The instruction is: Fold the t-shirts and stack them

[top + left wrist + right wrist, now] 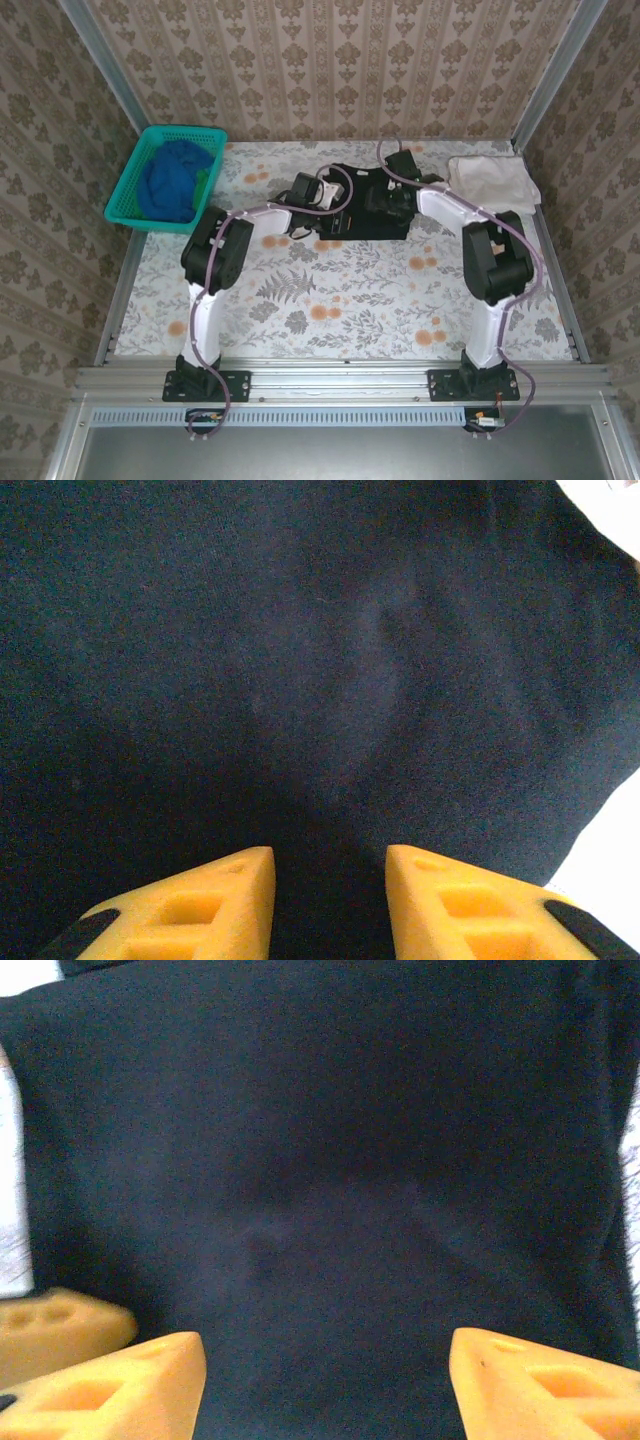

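The black t-shirt [372, 228] lies as a flat folded rectangle at the back middle of the table, with my left gripper down at it and my right one hovering above it. My left gripper [322, 205] is over its left part. In the left wrist view its yellow fingers [225, 895] stand a little apart with only dark cloth [300, 680] under the gap [330, 880]. My right gripper [388, 200] is over the shirt's right part, open wide [325, 1375] above the black cloth [330, 1160]. A pale white-pink t-shirt [492, 180] lies folded at the back right. A blue t-shirt [172, 182] is bunched in the basket.
The teal mesh basket [125, 195] sits at the back left, overhanging the table's edge. Patterned walls and metal rails close in the back and sides. In the right wrist view a finger of the left gripper [60, 1328] shows at the left edge, close by.
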`<state>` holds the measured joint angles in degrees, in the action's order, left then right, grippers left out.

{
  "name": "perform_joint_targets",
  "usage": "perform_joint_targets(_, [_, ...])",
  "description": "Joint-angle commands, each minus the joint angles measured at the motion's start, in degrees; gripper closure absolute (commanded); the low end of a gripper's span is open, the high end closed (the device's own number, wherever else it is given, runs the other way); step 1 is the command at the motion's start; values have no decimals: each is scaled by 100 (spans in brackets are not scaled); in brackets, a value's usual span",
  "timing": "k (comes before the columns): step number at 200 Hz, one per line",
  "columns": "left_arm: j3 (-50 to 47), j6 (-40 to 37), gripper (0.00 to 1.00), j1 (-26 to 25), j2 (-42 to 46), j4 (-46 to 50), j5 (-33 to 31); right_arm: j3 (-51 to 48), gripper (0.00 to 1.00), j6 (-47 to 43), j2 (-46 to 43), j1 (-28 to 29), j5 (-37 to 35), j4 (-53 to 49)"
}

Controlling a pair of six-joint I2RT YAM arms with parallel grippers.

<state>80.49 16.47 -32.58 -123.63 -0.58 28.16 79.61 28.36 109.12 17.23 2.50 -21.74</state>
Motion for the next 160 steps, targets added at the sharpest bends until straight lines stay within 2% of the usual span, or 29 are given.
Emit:
perform_joint_targets(1, [-350, 129, 65, 15, 254, 254, 132, -721, 34, 346, -237, 81, 356, 801])
perform_joint_targets(24, [-622, 233, 65, 36, 507, 261, 57, -1075, 36, 509, 16, -66, 663, 1071])
perform_joint_targets(46, [-823, 275, 65, 105, 668, 357, -29, -1562, 37, 806, 104, -380, 1308, 1652])
perform_joint_targets(65, [-1029, 319, 66, 155, 769, 362, 34, -1812, 32, 850, 100, -399, 1650, 1886])
perform_joint_targets(83, [-1218, 347, 66, 155, 898, 396, 14, -1969, 27, 1052, 97, -450, 2330, 2199])
perform_joint_targets(101, [-1365, 381, 66, 163, 1056, 529, -16, -2112, 24, 1129, -254, -441, 2627, 2318])
perform_joint_targets(115, [-1461, 395, 66, 185, 1208, 693, -48, -2067, 22, 930, -697, -451, 2451, 1899])
perform_joint_targets(127, [-1454, 411, 66, 229, 1354, 872, -101, -1929, 21, 628, -1100, -459, 2020, 1312])
perform_joint_targets(160, [-742, 178, 58, 222, 1670, 1464, -552, -1084, 18, -160, -1587, -897, -18, -289])
